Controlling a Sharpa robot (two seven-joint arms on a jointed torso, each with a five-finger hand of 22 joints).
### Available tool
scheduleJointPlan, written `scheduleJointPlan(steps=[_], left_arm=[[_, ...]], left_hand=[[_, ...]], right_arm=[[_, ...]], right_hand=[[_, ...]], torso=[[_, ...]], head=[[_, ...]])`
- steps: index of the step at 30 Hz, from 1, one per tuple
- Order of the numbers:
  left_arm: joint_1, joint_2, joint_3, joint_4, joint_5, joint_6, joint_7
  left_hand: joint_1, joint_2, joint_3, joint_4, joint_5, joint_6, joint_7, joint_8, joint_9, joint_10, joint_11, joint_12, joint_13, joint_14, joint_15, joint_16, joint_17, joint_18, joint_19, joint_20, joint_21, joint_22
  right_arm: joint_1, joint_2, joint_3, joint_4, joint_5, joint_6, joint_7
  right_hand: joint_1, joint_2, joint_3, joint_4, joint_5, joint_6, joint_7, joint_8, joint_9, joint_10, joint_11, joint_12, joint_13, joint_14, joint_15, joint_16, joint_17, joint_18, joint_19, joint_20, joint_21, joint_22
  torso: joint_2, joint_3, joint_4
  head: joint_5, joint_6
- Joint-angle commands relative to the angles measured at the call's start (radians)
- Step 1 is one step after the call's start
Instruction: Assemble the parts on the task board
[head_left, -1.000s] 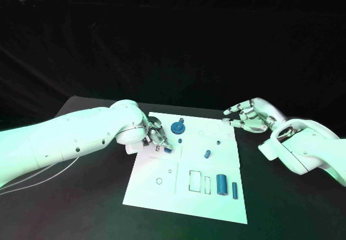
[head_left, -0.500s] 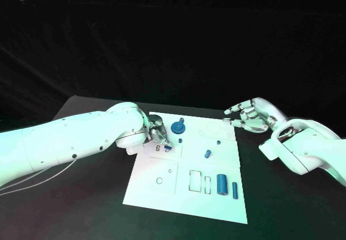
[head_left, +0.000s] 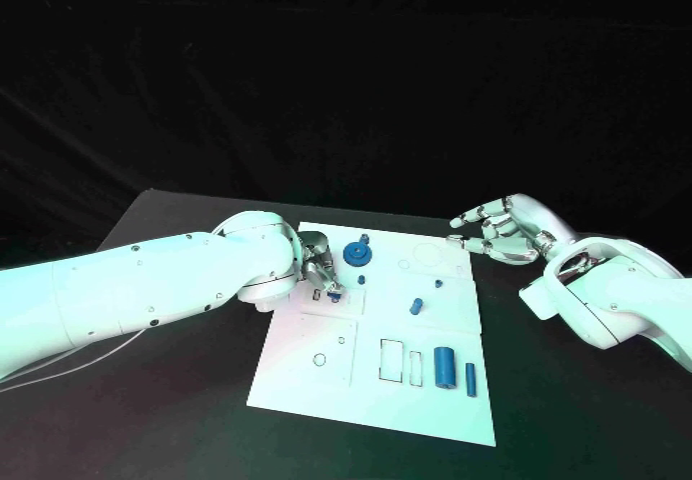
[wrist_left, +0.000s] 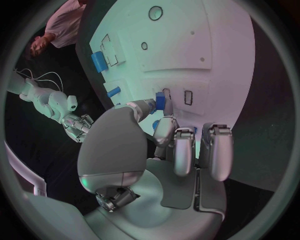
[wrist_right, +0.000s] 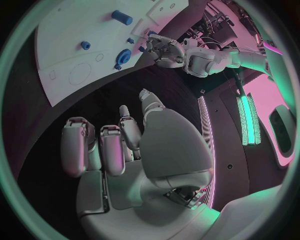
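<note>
The white task board (head_left: 325, 375) lies in the middle of the table. My left hand (head_left: 316, 268) hovers over its far left part and pinches a small blue part (head_left: 335, 293) between thumb and finger. In the left wrist view this part (wrist_left: 161, 100) hangs just beside a small rectangular slot (wrist_left: 187, 97). A round blue part (head_left: 356, 254), a small blue peg (head_left: 415, 307), a blue cylinder (head_left: 444, 367) and a thin blue bar (head_left: 470, 379) sit on the board. My right hand (head_left: 496, 232) hovers off the board's far right corner, fingers loosely bent and holding nothing.
The black table (head_left: 173, 400) surrounds the board, with bare room on both sides and at the front. Empty outlined slots (head_left: 392, 361) lie beside the blue cylinder. A thin cable (head_left: 58, 365) trails under my left arm.
My left forearm has shifted slightly, and its hand has stayed almost in place with the blue part still pinched. The right hand has stayed put.
</note>
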Motion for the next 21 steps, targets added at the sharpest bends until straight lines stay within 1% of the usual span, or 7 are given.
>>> scheduleJointPlan(steps=[1, 10, 14, 16, 21], left_arm=[[-0.003, 0.005, -0.002, -0.005, -0.026, 0.008, -0.017], [-0.005, 0.012, -0.006, -0.019, -0.022, 0.016, -0.028], [-0.006, 0.015, -0.006, -0.022, -0.020, 0.012, -0.032], [-0.006, 0.017, -0.007, -0.023, -0.020, 0.012, -0.033], [-0.006, 0.018, -0.007, -0.024, -0.019, 0.025, -0.034]], left_hand=[[-0.012, 0.002, 0.155, -0.149, 0.005, 0.018, -0.018, 0.005, 0.078, 0.008, 0.000, 0.003, 0.001, 0.107, -0.006, 0.002, 0.263, -0.015, 0.106, -0.008, 0.006, 0.263], [-0.014, 0.001, 0.156, -0.150, 0.008, 0.018, -0.019, 0.006, 0.080, 0.008, -0.001, 0.003, 0.001, 0.107, -0.006, 0.002, 0.263, -0.015, 0.106, -0.008, 0.006, 0.263], [-0.016, 0.001, 0.156, -0.150, 0.009, 0.019, -0.019, 0.006, 0.082, 0.008, -0.001, 0.002, 0.000, 0.107, -0.007, 0.002, 0.263, -0.015, 0.106, -0.008, 0.006, 0.263], [-0.017, 0.001, 0.156, -0.150, 0.009, 0.020, -0.019, 0.007, 0.082, 0.008, -0.001, 0.003, 0.000, 0.107, -0.007, 0.002, 0.263, -0.015, 0.106, -0.008, 0.006, 0.263], [-0.021, 0.001, 0.156, -0.149, 0.009, 0.021, -0.020, 0.008, 0.084, 0.010, -0.001, 0.004, 0.002, 0.107, -0.007, 0.002, 0.263, -0.015, 0.106, -0.008, 0.006, 0.263]], right_arm=[[-0.001, 0.000, 0.000, 0.001, -0.009, 0.002, 0.003], [-0.001, 0.000, 0.000, 0.003, -0.009, 0.002, 0.003], [-0.001, -0.001, 0.000, 0.003, -0.009, 0.002, 0.003], [-0.002, -0.001, 0.000, 0.004, -0.009, 0.002, 0.003], [-0.002, -0.002, 0.000, 0.004, -0.009, 0.003, 0.003]], right_hand=[[0.002, 0.006, -0.005, -0.002, 0.005, 0.006, -0.001, 0.006, 0.002, 0.000, -0.005, 0.000, -0.001, 0.057, -0.010, -0.006, 0.055, 0.004, -0.002, -0.005, -0.004, 0.096], [0.002, 0.006, -0.005, -0.002, 0.005, 0.006, -0.001, 0.006, 0.002, 0.000, -0.005, 0.000, -0.001, 0.057, -0.010, -0.006, 0.055, 0.004, -0.002, -0.005, -0.004, 0.096], [0.002, 0.006, -0.005, -0.002, 0.005, 0.006, -0.001, 0.006, 0.002, 0.000, -0.005, 0.000, -0.001, 0.057, -0.010, -0.006, 0.055, 0.004, -0.002, -0.005, -0.004, 0.096], [0.002, 0.006, -0.005, -0.002, 0.005, 0.006, -0.001, 0.006, 0.002, 0.000, -0.005, 0.000, -0.001, 0.057, -0.010, -0.006, 0.055, 0.004, -0.002, -0.005, -0.004, 0.096], [0.002, 0.006, -0.005, -0.002, 0.005, 0.006, -0.001, 0.006, 0.002, 0.000, -0.005, 0.000, -0.001, 0.057, -0.010, -0.006, 0.055, 0.004, -0.002, -0.005, -0.004, 0.096]], torso=[[0.000, 0.0001, -0.0006], [0.000, 0.0002, -0.0005], [0.000, 0.0000, -0.0001], [0.000, -0.0002, -0.0012], [0.000, -0.0002, -0.0007]], head=[[0.000, 0.000], [0.002, 0.000], [0.001, 0.000], [0.002, -0.001], [0.000, -0.001]])
